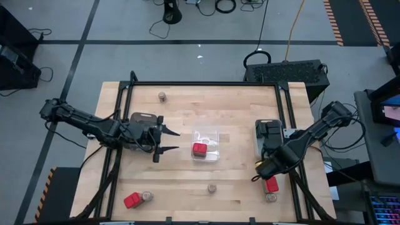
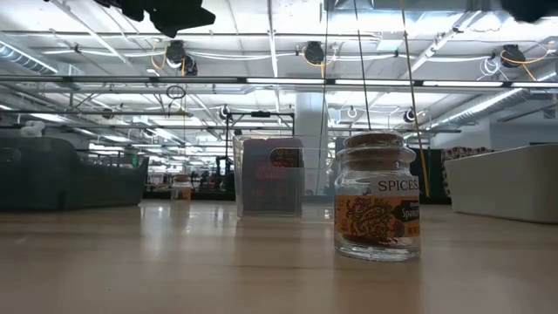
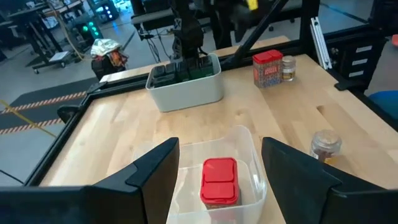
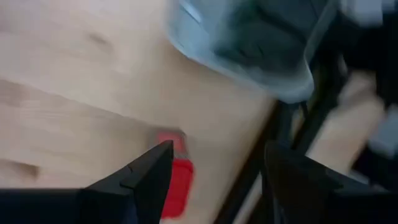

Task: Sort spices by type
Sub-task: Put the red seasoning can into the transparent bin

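While the high view looks down on the pale wooden surface (image 1: pixel 187 119), the left gripper (image 1: pixel 167 141) hangs with its fingers spread and empty beside a clear plastic tray (image 1: pixel 206 145) holding one red box (image 1: pixel 199 149). The right gripper (image 1: pixel 257 170) sits near another red box (image 1: pixel 271 184) and a small jar (image 1: pixel 271 197) by the edge (its fingers look parted, gripping nothing). A grey tub (image 1: pixel 269 132) holds black boxes.

Low view: a round glass jar (image 2: pixel 377 196) with a cork lid reads "SPICES".

Left wrist view: spread fingers (image 3: pixel 155 168) frame the red box (image 3: pixel 219 181) in the clear tray (image 3: pixel 249 143).

Right wrist view: blurred; parted fingers (image 4: pixel 152 171) over a red box (image 4: pixel 177 186).
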`<move>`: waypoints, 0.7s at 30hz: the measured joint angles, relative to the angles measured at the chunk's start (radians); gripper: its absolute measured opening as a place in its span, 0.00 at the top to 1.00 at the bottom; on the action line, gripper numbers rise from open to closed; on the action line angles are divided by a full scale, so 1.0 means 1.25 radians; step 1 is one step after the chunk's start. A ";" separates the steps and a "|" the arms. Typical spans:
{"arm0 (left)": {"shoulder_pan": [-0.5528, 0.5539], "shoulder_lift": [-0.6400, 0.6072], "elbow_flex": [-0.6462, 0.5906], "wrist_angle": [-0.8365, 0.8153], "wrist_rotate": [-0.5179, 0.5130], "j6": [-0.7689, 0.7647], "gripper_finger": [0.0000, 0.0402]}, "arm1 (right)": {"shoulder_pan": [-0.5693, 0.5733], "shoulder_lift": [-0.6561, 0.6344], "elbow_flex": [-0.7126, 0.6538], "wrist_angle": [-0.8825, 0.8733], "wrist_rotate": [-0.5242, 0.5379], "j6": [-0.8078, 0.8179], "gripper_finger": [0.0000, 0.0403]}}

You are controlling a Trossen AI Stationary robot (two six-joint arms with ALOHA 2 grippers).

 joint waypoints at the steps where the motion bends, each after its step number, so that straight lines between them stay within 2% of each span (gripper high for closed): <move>1: 0.000 0.000 0.000 0.000 0.000 0.000 0.41 | 0.003 -0.011 -0.020 0.007 -0.029 0.021 0.40; 4: 0.000 0.000 0.000 0.000 0.000 0.000 0.41 | 0.012 -0.030 -0.065 0.017 -0.080 0.027 0.39; 12: 0.000 0.000 0.000 0.001 -0.001 0.001 0.41 | 0.010 -0.032 -0.105 0.023 -0.031 -0.041 0.40; 21: 0.000 0.000 0.001 0.002 -0.003 0.001 0.41 | 0.010 -0.032 -0.105 0.086 -0.032 -0.016 0.40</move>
